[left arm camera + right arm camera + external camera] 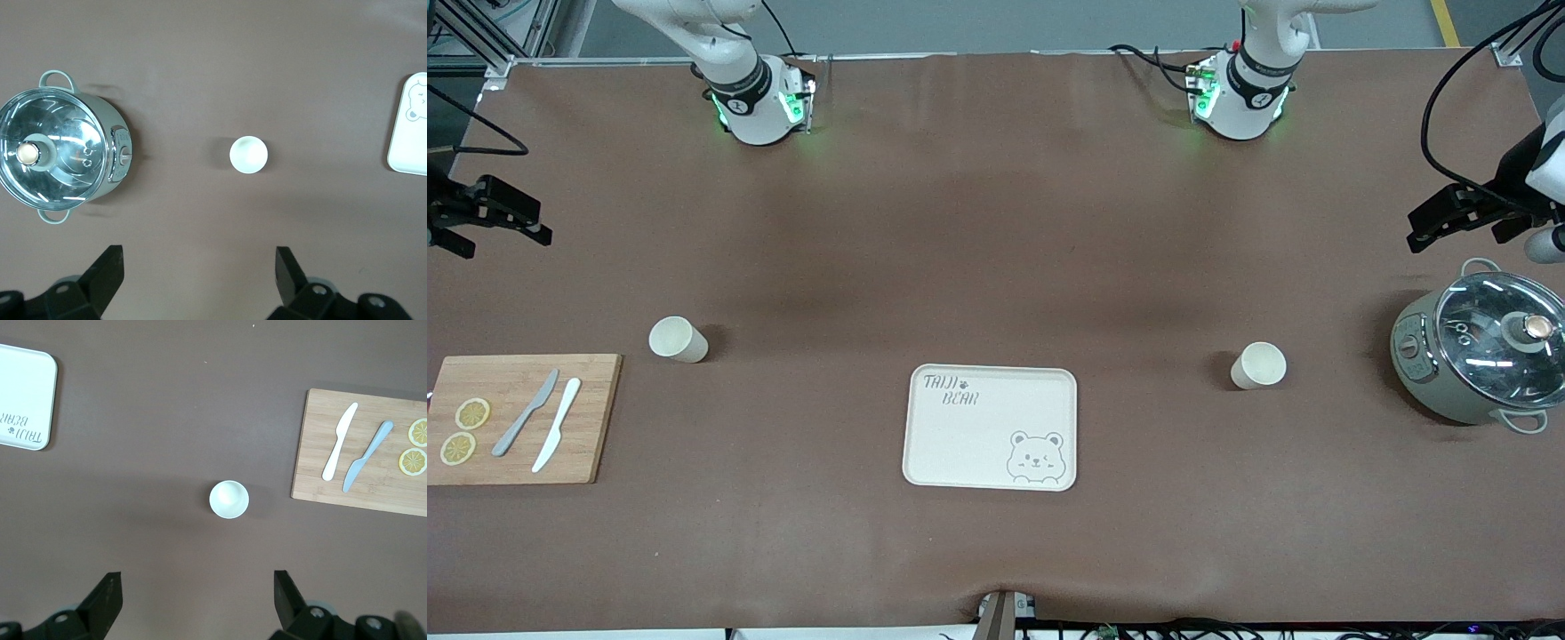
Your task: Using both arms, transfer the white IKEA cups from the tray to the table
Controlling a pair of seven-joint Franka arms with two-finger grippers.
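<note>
Below the left gripper (197, 280), whose two fingers stand wide apart with nothing between them, one white cup (249, 154) stands upright on the brown table (200, 67), its round mouth open to the wrist camera; a lidded steel pot (59, 156) sits well apart from it toward the left arm's end of the table, and a corner of the tray (408, 127) shows at the reverse flank. Below the right gripper (197, 600), likewise spread open and empty, the second white cup (229, 499) stands upright on bare table, with a wooden cutting board (313, 453) carrying two knives (353, 450) and two lemon slices (415, 447) off toward the right arm's end. In the front view both grippers are raised at the table's two ends, each well clear of its cup. Tray status: nothing stands on the bear-printed surface, and both cups are off it, one toward each arm's end and each slightly farther from the front camera than the tray. Judgement: the transfer appears complete, so the step in hand is withdrawal or rest. Handling note: each gripper is best kept high and its fingers parted while it pulls away, since the light tapered cups would tip at a glancing touch; the left arm should avoid sweeping over the pot's lid knob, the right over the board. No cup appears tilted or touching any neighbour.
</note>
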